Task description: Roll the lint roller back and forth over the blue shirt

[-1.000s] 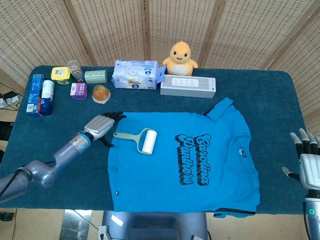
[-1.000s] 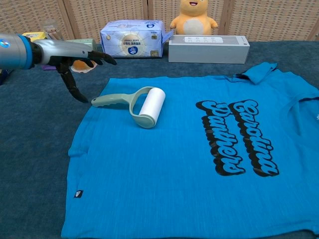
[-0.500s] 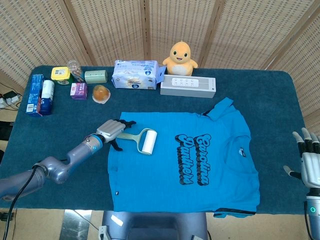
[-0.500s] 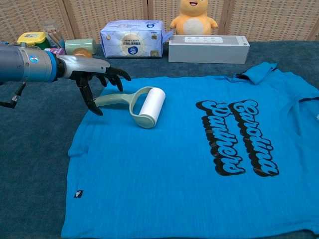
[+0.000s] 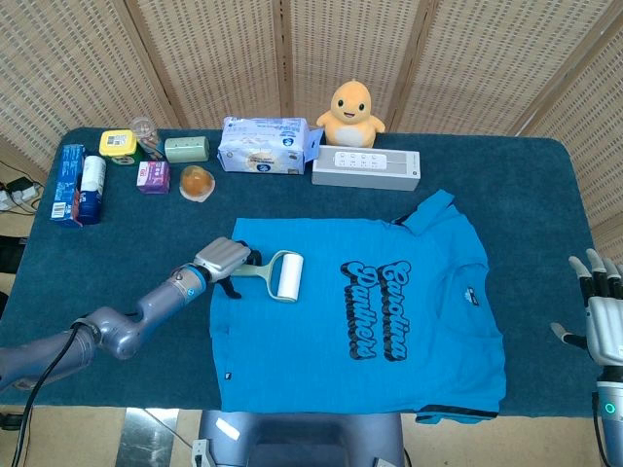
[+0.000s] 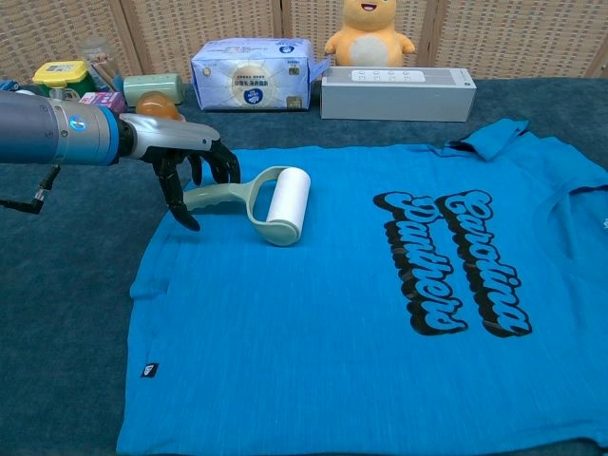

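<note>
The blue shirt (image 5: 370,311) (image 6: 380,304) lies flat on the dark blue tablecloth, its black lettering to the right. On its upper left part lies the lint roller (image 5: 273,272) (image 6: 256,201), pale green handle pointing left and white roll on the right. My left hand (image 5: 222,259) (image 6: 185,161) hovers right over the handle's end. Its fingers curve down above the handle, and the thumb reaches past it on the near side. The hand has not closed around the handle. My right hand (image 5: 602,313) is off the table's right edge with fingers spread, holding nothing.
Along the back of the table (image 5: 545,195) stand a tissue pack (image 5: 265,145), a white box (image 5: 365,168), a yellow plush duck (image 5: 350,109), a small brown bun (image 5: 197,182) and several small packages at the far left (image 5: 78,183).
My left hand moved right from beside the shirt's edge to above the roller's handle, and its fingers curled down. The roller shifted slightly. The right hand barely moved.
</note>
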{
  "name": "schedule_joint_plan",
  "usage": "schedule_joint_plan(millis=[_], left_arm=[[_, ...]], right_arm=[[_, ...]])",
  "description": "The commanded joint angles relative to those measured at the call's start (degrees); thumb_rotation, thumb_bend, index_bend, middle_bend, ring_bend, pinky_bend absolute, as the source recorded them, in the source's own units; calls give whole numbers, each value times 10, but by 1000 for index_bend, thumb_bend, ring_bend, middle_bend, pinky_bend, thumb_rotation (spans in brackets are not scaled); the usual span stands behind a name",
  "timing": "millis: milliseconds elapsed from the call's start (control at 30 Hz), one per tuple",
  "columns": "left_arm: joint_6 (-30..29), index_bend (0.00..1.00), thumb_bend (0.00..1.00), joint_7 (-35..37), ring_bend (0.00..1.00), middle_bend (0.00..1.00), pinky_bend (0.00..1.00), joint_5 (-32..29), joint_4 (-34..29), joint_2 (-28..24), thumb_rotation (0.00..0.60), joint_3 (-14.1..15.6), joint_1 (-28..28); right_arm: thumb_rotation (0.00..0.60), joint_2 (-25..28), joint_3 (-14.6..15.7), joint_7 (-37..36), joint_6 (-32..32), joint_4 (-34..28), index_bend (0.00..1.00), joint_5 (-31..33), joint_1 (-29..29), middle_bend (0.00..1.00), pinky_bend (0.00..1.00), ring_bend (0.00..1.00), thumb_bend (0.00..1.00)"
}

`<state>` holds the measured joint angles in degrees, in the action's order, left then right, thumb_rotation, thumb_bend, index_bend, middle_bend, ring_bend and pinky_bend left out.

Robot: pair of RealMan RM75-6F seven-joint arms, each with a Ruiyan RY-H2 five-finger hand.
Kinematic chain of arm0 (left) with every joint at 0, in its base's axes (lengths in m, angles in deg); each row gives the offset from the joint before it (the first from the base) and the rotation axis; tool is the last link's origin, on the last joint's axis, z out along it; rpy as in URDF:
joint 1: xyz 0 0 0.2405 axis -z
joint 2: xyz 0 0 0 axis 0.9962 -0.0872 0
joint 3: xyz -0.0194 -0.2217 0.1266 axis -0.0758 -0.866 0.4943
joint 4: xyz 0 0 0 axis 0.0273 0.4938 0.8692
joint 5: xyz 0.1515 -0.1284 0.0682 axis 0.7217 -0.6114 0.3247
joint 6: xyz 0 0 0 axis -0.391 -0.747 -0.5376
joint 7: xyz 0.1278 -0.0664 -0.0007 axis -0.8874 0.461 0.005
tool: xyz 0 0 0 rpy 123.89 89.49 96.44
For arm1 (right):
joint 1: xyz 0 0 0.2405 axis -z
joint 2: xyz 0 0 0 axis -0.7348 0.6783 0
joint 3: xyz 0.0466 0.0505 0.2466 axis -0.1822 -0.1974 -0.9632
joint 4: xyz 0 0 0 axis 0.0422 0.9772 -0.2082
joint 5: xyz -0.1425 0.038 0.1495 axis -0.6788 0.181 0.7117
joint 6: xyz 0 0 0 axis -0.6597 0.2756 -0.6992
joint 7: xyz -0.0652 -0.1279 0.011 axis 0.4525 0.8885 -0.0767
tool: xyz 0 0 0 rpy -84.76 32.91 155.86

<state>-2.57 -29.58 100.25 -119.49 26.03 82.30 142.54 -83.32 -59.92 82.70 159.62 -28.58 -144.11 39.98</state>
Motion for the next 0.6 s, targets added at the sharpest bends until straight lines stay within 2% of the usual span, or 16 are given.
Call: schedule_joint_plan(millis=[33, 200, 367, 600], left_arm=[[-11, 337, 52, -28, 215, 369, 277, -28, -2, 7, 600, 6, 3], [-20, 338, 64, -60, 193, 352, 280, -77, -19, 9, 600, 13, 2], [-36, 339, 81, -94, 191, 352, 346, -120, -41, 7, 600, 21, 8], [-58, 338, 92, -118, 198, 352, 361, -165, -61, 14, 600, 23, 11]], right_arm=[[600, 0, 0, -1, 0, 0, 117, 0, 0, 0, 0, 0, 0], [600, 3, 1, -8, -2, -3, 117, -1, 0, 0, 0, 0, 0], [600, 5, 3, -11, -3, -5, 117, -3, 0, 0, 0, 0, 0], [600, 5, 4, -10, -2, -6, 117, -4, 0, 0, 0, 0, 0]])
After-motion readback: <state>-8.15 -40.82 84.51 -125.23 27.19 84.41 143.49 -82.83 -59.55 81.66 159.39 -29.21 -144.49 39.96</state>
